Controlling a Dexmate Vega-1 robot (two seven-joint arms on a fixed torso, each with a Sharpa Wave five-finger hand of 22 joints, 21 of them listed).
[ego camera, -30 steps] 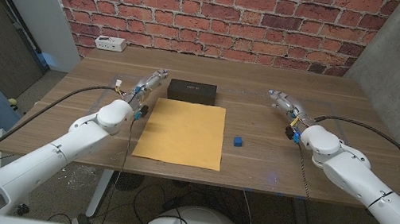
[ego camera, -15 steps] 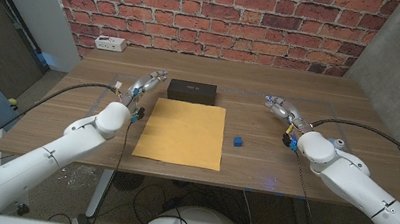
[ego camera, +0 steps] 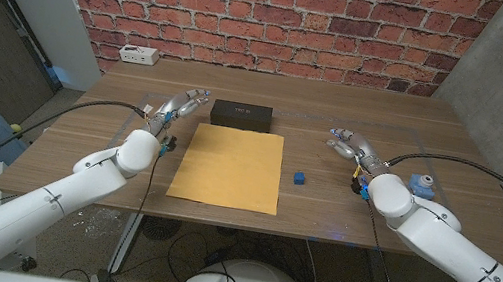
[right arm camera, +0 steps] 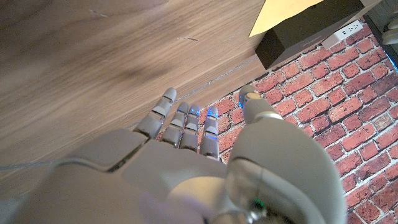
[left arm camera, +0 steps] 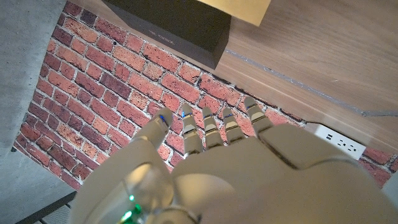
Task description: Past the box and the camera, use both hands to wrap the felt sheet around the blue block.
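Note:
A mustard-yellow felt sheet (ego camera: 229,166) lies flat in the middle of the table. The small blue block (ego camera: 299,178) sits on the wood just off the sheet's right edge. My left hand (ego camera: 179,106) hovers left of the sheet's far corner, fingers spread and holding nothing. My right hand (ego camera: 347,142) is right of the block and a little farther back, fingers also spread and holding nothing. The left wrist view shows my left hand (left arm camera: 211,155) with a corner of the felt sheet (left arm camera: 245,7) beyond it. The right wrist view shows my right hand (right arm camera: 186,155) over bare wood.
A black box (ego camera: 241,115) lies at the sheet's far edge, and shows as the box (left arm camera: 174,28) and the box (right arm camera: 311,28) in both wrist views. A small blue object (ego camera: 420,182) rests near my right forearm. A white power strip (ego camera: 137,55) sits at the far left corner.
Both hands have drawn slightly back and inward toward the sheet, and their fingers have closed a little. The small blue object beside my right forearm has come into view. Sheet and block have not moved.

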